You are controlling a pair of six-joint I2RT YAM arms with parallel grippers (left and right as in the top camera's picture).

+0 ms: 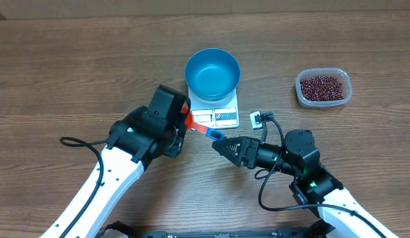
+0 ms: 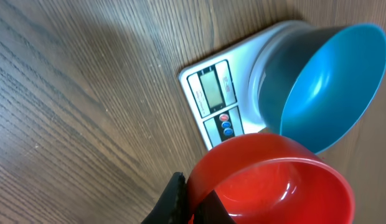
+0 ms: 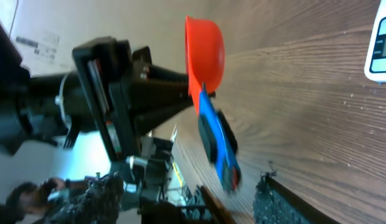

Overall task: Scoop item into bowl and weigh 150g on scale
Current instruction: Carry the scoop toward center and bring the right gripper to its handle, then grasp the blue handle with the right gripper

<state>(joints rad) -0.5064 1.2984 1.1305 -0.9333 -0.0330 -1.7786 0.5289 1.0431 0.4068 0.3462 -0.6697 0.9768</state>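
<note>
The blue bowl (image 1: 212,73) (image 2: 327,93) stands empty on the white scale (image 1: 224,116) (image 2: 213,94). The beans (image 1: 322,86) lie in a clear tub at the far right. My left gripper (image 1: 181,123) (image 2: 193,204) is shut on the rim of a red scoop (image 1: 187,113) (image 2: 277,183) (image 3: 206,48), held in the air just in front of the scale. The scoop's blue handle (image 1: 210,131) (image 3: 218,144) points toward my right gripper (image 1: 219,143) (image 3: 243,194). That gripper's jaws stand apart on either side of the handle's end, without gripping it.
The clear plastic tub (image 1: 299,90) sits to the right of the scale. The small white part on a black cable (image 1: 256,119) is my right arm's wrist camera, held above the table. Both arms crowd the table's front middle.
</note>
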